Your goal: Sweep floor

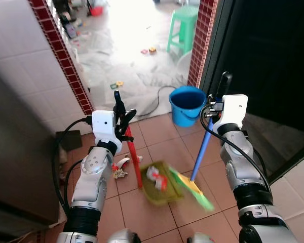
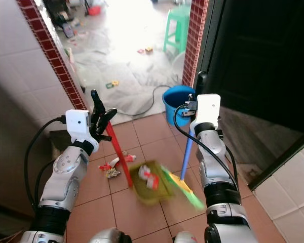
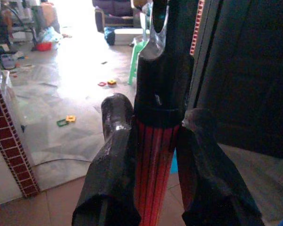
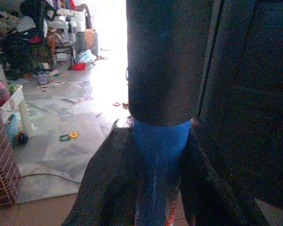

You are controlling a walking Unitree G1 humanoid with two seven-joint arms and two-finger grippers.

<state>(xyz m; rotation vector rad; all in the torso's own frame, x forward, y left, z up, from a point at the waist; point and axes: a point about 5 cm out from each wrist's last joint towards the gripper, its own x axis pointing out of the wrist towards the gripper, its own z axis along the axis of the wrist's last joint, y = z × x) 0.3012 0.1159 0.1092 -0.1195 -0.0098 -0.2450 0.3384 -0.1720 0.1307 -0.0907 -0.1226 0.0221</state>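
Floor tiles point(image 1: 157, 139) in front of the robot are partly swept: some scraps already lie in the green dustpan point(image 1: 161, 191), while a small pile of litter point(image 1: 120, 168) remains beside its red handle point(image 1: 134, 157). The left gripper point(image 1: 122, 115) pinches this red handle near the top, and the right gripper point(image 1: 216, 99) is closed around the blue broom handle point(image 1: 201, 148). The broom head point(image 1: 192, 190) touches the dustpan's edge. I judge about half remains, near the red handle.
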